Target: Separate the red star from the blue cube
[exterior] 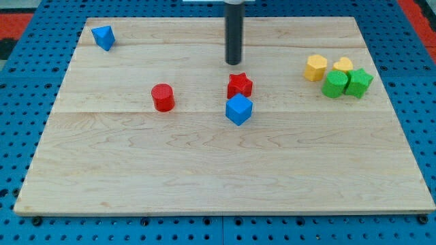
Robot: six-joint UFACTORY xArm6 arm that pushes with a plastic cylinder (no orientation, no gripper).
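One red star point(239, 85) sits just below my tip point(234, 63) (apart).

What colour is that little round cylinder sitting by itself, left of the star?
Red. The cylinder shows clearly in the camera view, the only one.

**Star and cube paired mid-board**

Red star point(240, 85) just above blue cube point(238, 109) near the middle of the board point(204, 177), contact unclear. My tip point(234, 62) just above the star. Red cylinder point(163, 97) to their left. Blue block point(103, 37) at top-left corner. Yellow blocks point(315, 68) and green blocks point(334, 84) clustered at right.
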